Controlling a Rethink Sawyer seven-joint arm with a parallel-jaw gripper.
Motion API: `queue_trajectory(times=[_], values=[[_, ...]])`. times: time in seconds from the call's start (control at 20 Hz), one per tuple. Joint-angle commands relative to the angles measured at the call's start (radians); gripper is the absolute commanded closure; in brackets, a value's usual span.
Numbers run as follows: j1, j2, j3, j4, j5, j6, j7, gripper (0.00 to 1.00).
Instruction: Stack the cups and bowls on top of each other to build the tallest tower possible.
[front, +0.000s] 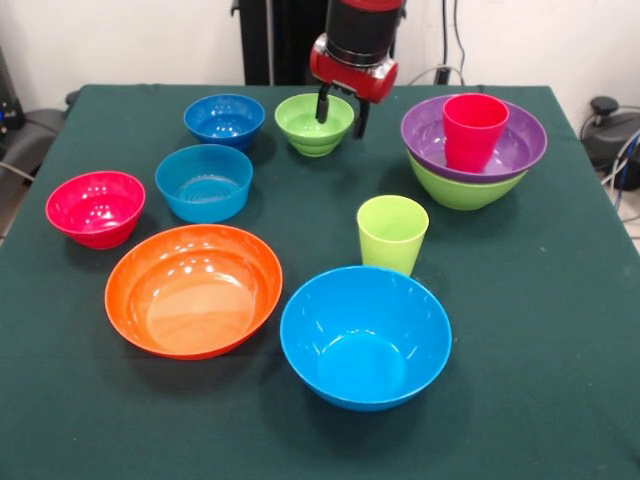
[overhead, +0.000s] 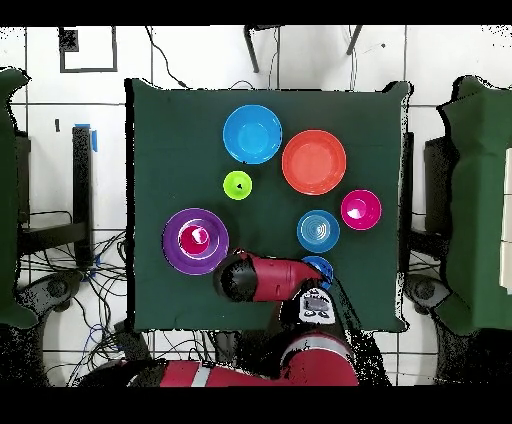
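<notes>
- The tool (front: 340, 110) hangs right at the small green bowl (front: 314, 122), fingers apart: one black finger (front: 324, 103) dips over the bowl's rim, the other sits just outside its wall.
- From above, the arm (overhead: 262, 277) covers that bowl completely, so the grip cannot be checked there.
- The tower (front: 474, 150) stands at the front view's right: a big green bowl (front: 462, 188) at the bottom, the purple bowl (front: 515, 150) nested in it, and the red cup (front: 474, 130) upright inside.
- The overhead view shows the same stack as a purple ring (overhead: 195, 240) with the red cup (overhead: 194, 237) in its middle.
- The green cup (front: 392, 233) stands upright and alone, just behind the big light blue bowl (front: 365, 335).
- The orange bowl (front: 194, 289) sits beside that big blue one, apart from it.
- The small light blue bowl (front: 204, 182) lies behind the orange one, with the pink-red bowl (front: 95, 208) off to its side.
- The dark blue bowl (front: 224, 120) sits next to the small green bowl, not touching it.
- Every loose piece is mouth-up on the green bench (front: 540, 330).
</notes>
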Motion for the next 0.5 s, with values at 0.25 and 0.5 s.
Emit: queue_trajectory(times=[0.25, 0.5], values=[[0.009, 0.118, 0.062, -0.002, 0.032, -0.134, 0.15, 0.0], [0.005, 0.11, 0.069, 0.004, 0.038, -0.12, 0.142, 0.0]])
